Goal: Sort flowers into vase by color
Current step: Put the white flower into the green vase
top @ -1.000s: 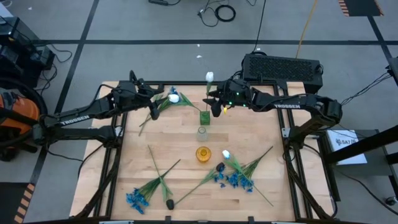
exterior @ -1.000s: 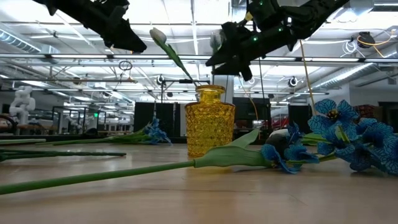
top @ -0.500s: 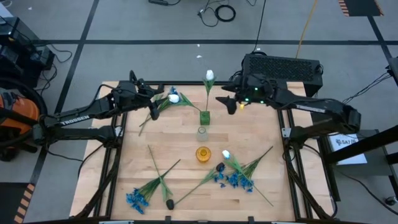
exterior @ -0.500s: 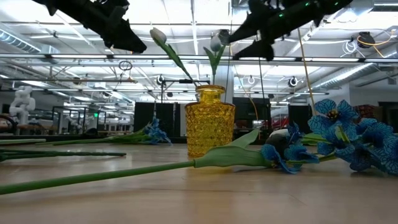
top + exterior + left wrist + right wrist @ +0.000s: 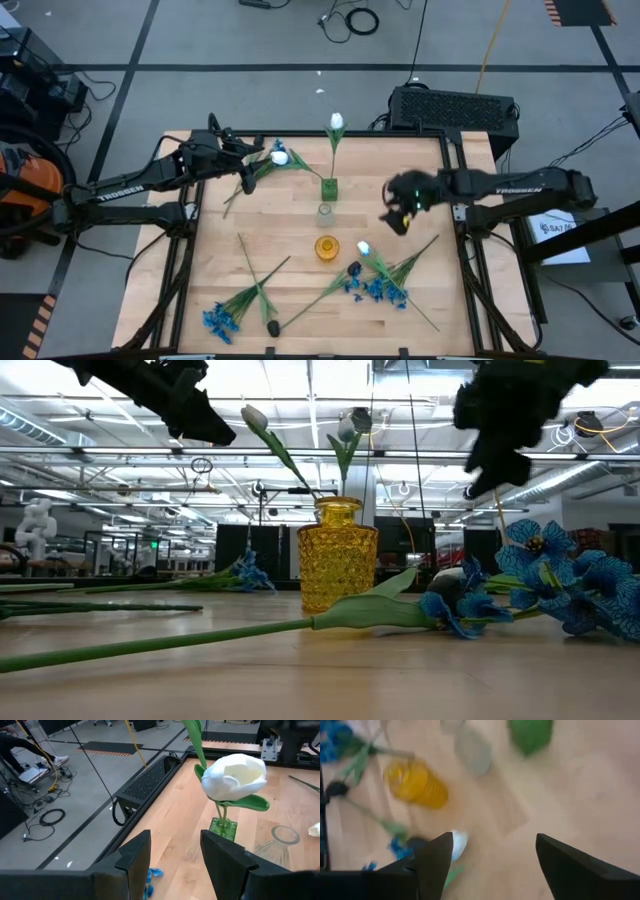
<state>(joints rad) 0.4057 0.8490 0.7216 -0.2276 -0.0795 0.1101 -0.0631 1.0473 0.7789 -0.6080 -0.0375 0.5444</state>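
High view: right gripper (image 5: 397, 217) hangs over the worktop (image 5: 420, 300) at approx 3 o'clock, fingers spread, empty — two white tulips stand in the green vase (image 5: 329, 188) near 12. Left gripper (image 5: 243, 150) at 10–11 o'clock, fingers apart w/ nothing between. Clear vase (image 5: 324, 213) & yellow vase (image 5: 327, 247) mid-worktop; other flowers (image 5: 375, 285) lie toward 6.

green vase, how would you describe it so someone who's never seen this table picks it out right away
Look down the middle of the wooden table, where three small vases stand in a line. The green vase is the one at the far end, beyond the clear vase and the yellow vase. It is the only one holding flowers, two white tulips.
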